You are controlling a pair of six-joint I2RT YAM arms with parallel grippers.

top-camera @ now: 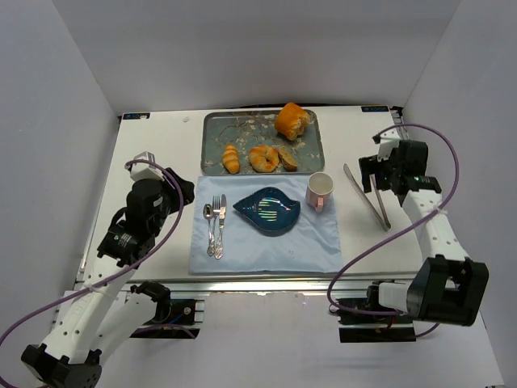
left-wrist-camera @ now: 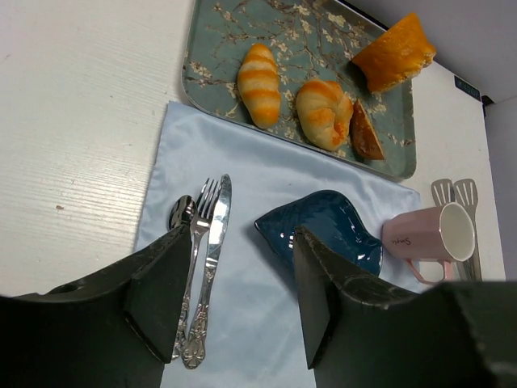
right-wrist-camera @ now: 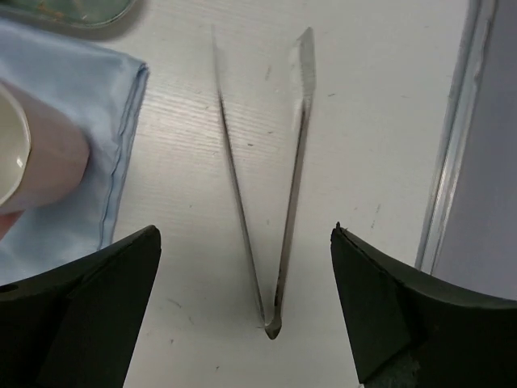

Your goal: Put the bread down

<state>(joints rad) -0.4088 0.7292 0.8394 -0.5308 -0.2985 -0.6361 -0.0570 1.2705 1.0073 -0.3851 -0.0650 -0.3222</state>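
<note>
Several breads lie on a patterned metal tray (top-camera: pixel 220 129): a striped croissant (top-camera: pixel 231 158), a round roll (top-camera: pixel 262 158), a brown slice (top-camera: pixel 287 158) and a large orange loaf (top-camera: pixel 292 120). They also show in the left wrist view, croissant (left-wrist-camera: pixel 259 84) and roll (left-wrist-camera: pixel 323 113). A blue leaf-shaped plate (top-camera: pixel 267 209) sits empty on the light blue cloth (top-camera: pixel 266 246). Metal tongs (top-camera: pixel 367 196) lie on the table at the right. My left gripper (top-camera: pixel 187 194) is open and empty over the cloth's left edge. My right gripper (right-wrist-camera: pixel 246 311) is open and empty, held well above the tongs.
A spoon, fork and knife (top-camera: pixel 215 229) lie left of the plate. A pink mug (top-camera: pixel 320 191) stands right of the plate, near the tongs. White walls close in the table on three sides.
</note>
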